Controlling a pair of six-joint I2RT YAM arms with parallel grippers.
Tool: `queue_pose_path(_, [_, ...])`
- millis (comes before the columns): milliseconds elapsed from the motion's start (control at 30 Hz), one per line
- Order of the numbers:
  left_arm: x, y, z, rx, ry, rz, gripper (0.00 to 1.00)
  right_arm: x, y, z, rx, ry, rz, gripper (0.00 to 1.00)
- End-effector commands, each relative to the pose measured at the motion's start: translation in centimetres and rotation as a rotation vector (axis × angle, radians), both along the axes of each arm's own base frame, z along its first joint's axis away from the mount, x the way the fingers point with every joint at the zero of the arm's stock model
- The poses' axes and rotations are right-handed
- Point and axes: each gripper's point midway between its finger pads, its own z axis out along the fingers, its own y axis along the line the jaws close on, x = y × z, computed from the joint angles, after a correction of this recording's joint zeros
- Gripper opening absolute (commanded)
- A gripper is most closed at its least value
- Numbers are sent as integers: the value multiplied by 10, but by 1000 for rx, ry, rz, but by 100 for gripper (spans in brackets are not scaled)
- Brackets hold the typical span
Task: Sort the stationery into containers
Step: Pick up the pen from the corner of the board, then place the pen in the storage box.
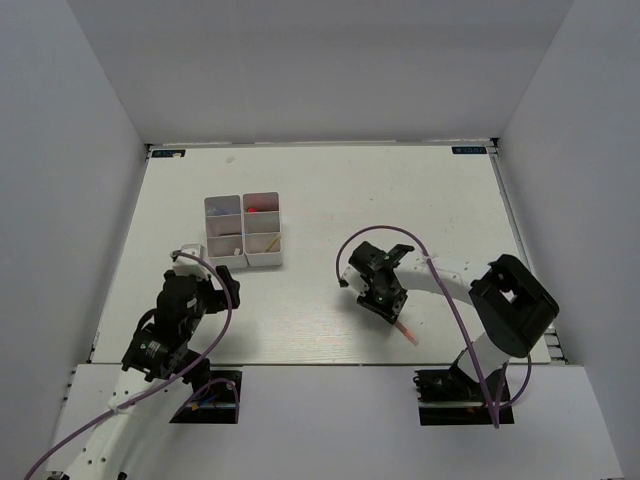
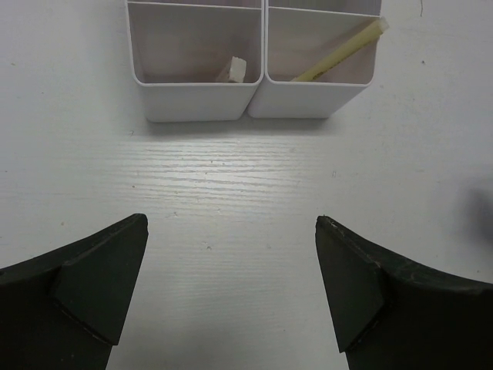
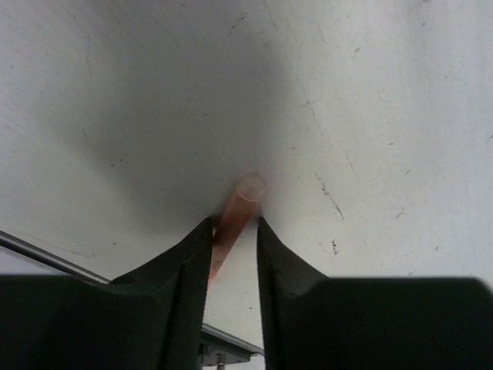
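Observation:
The white divided tray [image 1: 243,262] stands left of the table's middle; a red item [image 1: 262,208] lies in a far compartment. In the left wrist view the tray's near wall [image 2: 196,104] shows, with a beige eraser [image 2: 233,69] in one compartment and a yellowish pencil [image 2: 339,52] in the one beside it. My left gripper [image 1: 228,280] [image 2: 231,231] is open and empty, just in front of the tray. My right gripper [image 1: 385,305] [image 3: 235,223] is closing on a pinkish pencil [image 3: 239,208], whose other end [image 1: 405,333] sticks out toward the near right.
Grey walls enclose the white table [image 1: 400,200] on three sides. A metal rail [image 3: 46,254] runs along the table's near edge. The right arm's cable [image 1: 450,300] loops over the near right area.

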Motion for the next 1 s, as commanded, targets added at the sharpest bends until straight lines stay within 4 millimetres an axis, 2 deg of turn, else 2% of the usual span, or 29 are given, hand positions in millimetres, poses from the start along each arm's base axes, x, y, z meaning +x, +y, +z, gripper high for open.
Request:
queue_pose_path(0, [2, 5, 8, 1, -26, 29, 100, -7, -6, -22, -52, 45, -31, 30])
queue_pose_path(33, [2, 6, 9, -1, -30, 31, 100, -13, -7, -23, -56, 71, -32, 22])
queue_pose_path(100, [1, 6, 9, 2, -30, 29, 100, -16, -4, -23, -42, 94, -44, 12])
queue_pose_path(133, [2, 6, 9, -1, -33, 31, 100, -17, -5, -23, -49, 102, -46, 2])
queue_pose_path(300, [1, 7, 11, -2, -46, 39, 100, -15, -4, -24, -54, 99, -49, 0])
queue_pose_path(367, [1, 8, 11, -1, -47, 40, 100, -5, 7, -19, -5, 61, -33, 0])
queue_pose_path(400, [1, 8, 10, 1, -45, 41, 100, 0, 14, -10, 48, 30, -20, 0])
queue_pose_path(433, [1, 8, 10, 0, -46, 41, 100, 12, 26, -6, 99, -17, -3, 0])
queue_pose_path(500, [2, 8, 11, -1, -52, 39, 100, 20, 50, 9, 210, -36, 54, 0])
queue_pose_path(533, [2, 7, 11, -5, -56, 37, 100, 33, 69, 28, 295, -88, 74, 0])
queue_pose_path(567, [3, 7, 12, -7, -61, 39, 100, 40, 82, 37, 346, -115, 94, 0])
queue_pose_path(667, [3, 7, 12, -8, -72, 39, 100, 75, 138, 80, 522, -200, 193, 0])
queue_pose_path(700, [3, 7, 11, -5, -71, 36, 100, 77, 150, 89, 564, -194, 234, 0])
queue_pose_path(733, [3, 7, 13, -5, -74, 35, 100, 79, 163, 89, 595, -169, 273, 0])
queue_pose_path(767, [3, 8, 12, -2, -70, 40, 100, 97, 188, 126, 668, -238, 304, 0])
queue_pose_path(833, [3, 11, 12, 6, -70, 52, 100, 100, 209, 118, 689, -174, 351, 0])
queue_pose_path(867, [3, 11, 13, 6, -73, 56, 100, 115, 230, 156, 762, -227, 385, 0])
queue_pose_path(900, [3, 13, 13, 8, -74, 65, 100, 116, 240, 166, 807, -220, 408, 0])
queue_pose_path(933, [3, 15, 13, 13, -80, 71, 100, 122, 255, 164, 827, -205, 423, 0])
queue_pose_path(967, [3, 15, 14, 13, -85, 71, 100, 122, 260, 171, 852, -204, 451, 0])
